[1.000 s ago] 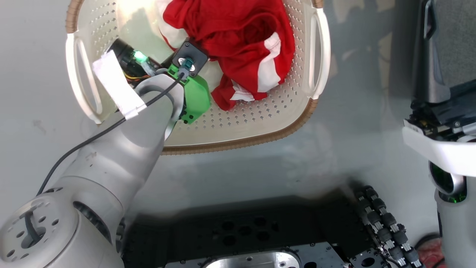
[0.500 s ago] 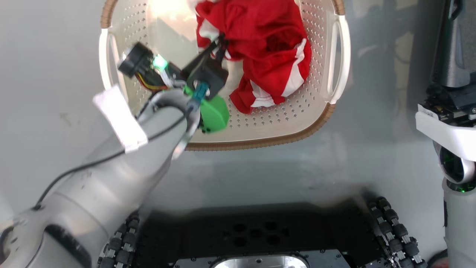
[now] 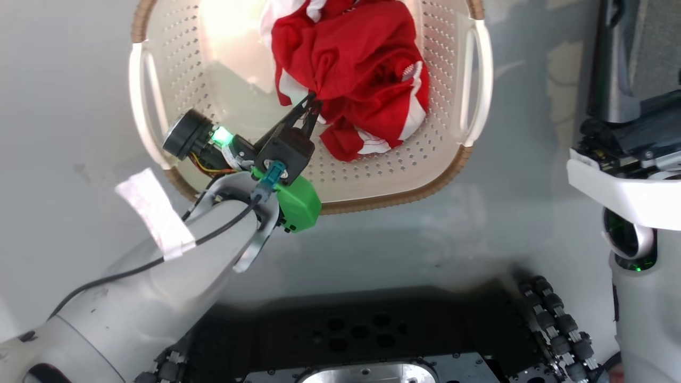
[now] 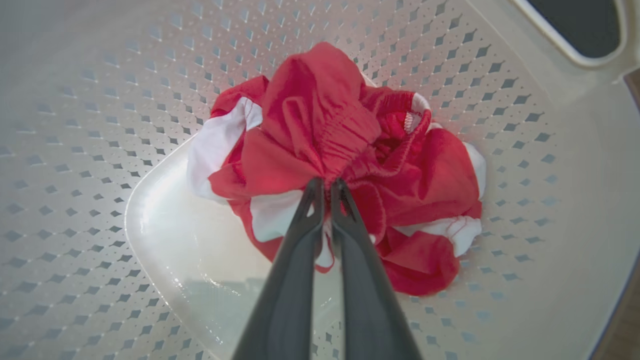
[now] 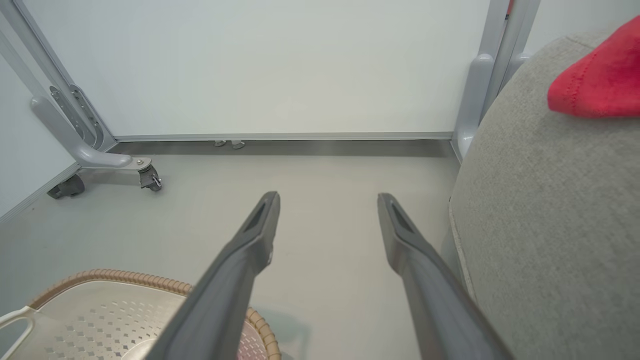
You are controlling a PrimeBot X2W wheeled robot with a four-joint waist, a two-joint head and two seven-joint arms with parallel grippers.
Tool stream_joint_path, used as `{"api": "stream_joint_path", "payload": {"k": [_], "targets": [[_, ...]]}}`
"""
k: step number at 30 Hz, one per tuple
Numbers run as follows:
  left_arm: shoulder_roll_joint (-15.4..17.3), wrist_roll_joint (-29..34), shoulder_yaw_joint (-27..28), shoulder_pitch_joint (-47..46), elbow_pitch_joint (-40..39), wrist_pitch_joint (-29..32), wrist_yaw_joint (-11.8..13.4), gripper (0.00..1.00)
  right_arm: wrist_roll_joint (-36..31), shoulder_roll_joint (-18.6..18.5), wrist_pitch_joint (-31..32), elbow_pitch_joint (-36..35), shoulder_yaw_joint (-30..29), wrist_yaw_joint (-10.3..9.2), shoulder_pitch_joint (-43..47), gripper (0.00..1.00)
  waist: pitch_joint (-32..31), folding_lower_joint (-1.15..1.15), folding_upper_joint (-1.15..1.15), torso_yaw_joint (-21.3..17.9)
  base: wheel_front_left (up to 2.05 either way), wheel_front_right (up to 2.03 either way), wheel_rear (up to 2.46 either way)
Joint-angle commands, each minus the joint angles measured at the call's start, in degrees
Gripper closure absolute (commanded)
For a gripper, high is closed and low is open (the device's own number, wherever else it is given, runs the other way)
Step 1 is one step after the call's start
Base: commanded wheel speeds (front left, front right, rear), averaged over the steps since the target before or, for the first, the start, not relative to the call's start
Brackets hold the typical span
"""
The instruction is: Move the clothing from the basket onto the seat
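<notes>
Left arm comes in from near-left, with the forearm slanting toward far-right and the wrist over the near-left rim of the basket. Fingers point far-right, down into the basket.

Clothing is a crumpled red/white bunch in the far-right part of the basket, resting on its floor. It has no clear long axis. One gathered red fold is drawn to a peak at the fingertips.

Left gripper has its jaws nearly together, pinching that red fold at the tips.

Right gripper is spread wide with nothing between the fingers. It hangs over the floor between the basket's rim and the seat.

A second red piece lies on top of the seat, far-right.
</notes>
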Motion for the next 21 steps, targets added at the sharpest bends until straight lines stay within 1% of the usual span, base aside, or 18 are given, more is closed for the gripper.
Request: {"api": "stream_joint_path", "payload": {"k": [1,8,10,15,17,21], "targets": [[0.2,0.8,0.0,-1.6,0.5,0.1,0.2,0.00,0.0,0.1,0.0,0.3,0.1,-0.08,-0.6,0.00,0.4,0.00,0.00,-0.8,0.00,0.00,0.00],[-0.4,2.2,-0.8,-5.1,5.5,1.0,-0.3,0.00,1.1,0.4,0.0,1.5,1.2,-0.08,-0.7,0.00,0.2,0.00,0.00,-2.4,0.00,0.00,0.00],[-0.8,1.8,-0.7,-5.8,7.1,1.1,-0.8,0.00,1.4,0.6,0.0,1.7,1.4,-0.08,-0.7,0.00,0.2,0.00,0.00,-2.7,0.00,0.00,0.00],[-2.5,0.9,-1.4,-7.8,11.1,2.2,-3.5,0.00,2.0,0.7,0.0,2.1,2.0,-0.08,-0.6,0.00,0.3,0.00,0.00,-3.1,0.00,0.00,0.00],[-3.3,1.6,-2.2,-8.6,12.9,2.7,-4.1,0.00,2.0,0.8,0.0,2.3,2.2,-0.08,-0.4,0.00,0.3,0.00,0.00,-3.2,0.00,0.00,0.00],[-4.9,3.9,-3.5,-11.0,17.8,3.5,-3.2,0.00,2.3,0.3,0.0,2.8,2.7,-0.07,0.0,0.00,0.4,0.00,0.00,-3.3,0.00,0.00,0.00]]}}
